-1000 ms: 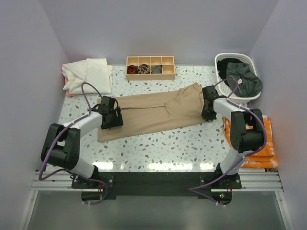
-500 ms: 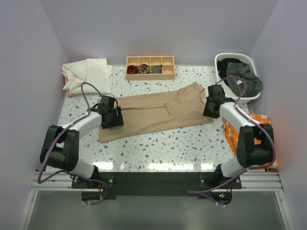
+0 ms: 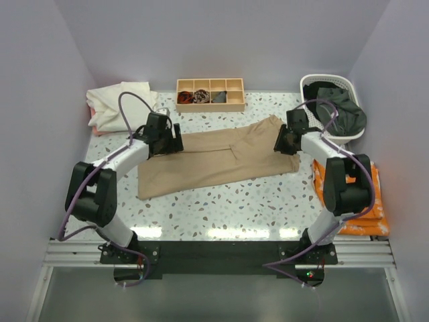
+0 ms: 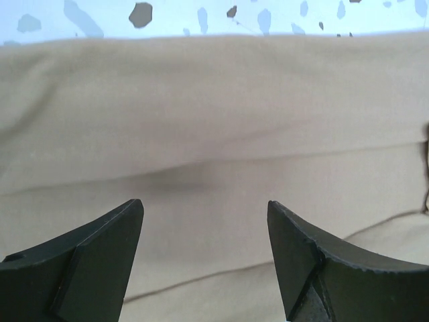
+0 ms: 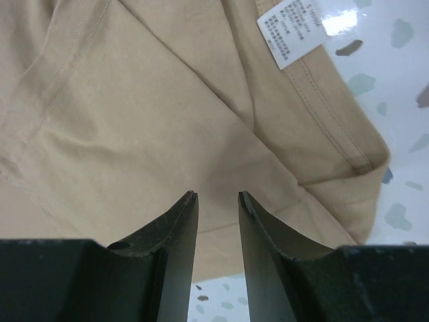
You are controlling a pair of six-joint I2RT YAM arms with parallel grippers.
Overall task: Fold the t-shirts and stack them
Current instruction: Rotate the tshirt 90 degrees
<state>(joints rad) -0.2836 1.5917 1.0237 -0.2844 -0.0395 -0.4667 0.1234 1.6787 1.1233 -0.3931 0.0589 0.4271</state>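
A tan-beige t-shirt (image 3: 214, 159) lies flat across the middle of the table, folded into a long band. My left gripper (image 3: 169, 141) hovers over its far left edge, jaws wide open and empty, with only tan cloth (image 4: 214, 121) under them in the left wrist view. My right gripper (image 3: 284, 142) is over the shirt's right end, jaws a narrow gap apart with nothing between them. The right wrist view shows tan cloth (image 5: 134, 121) and its white label (image 5: 291, 23). A cream-white shirt (image 3: 122, 104) lies at the back left. Dark green shirts (image 3: 340, 111) fill a basket.
A wooden divided tray (image 3: 210, 102) with small dark items stands at the back centre. A white laundry basket (image 3: 310, 80) stands at the back right. An orange cloth (image 3: 374, 201) lies at the right edge, beside the right arm. Walls close in on three sides.
My left gripper moved from the shirt's near left part to its far left edge. My right gripper shifted slightly back and left over the shirt's right end. The shirt lies as before.
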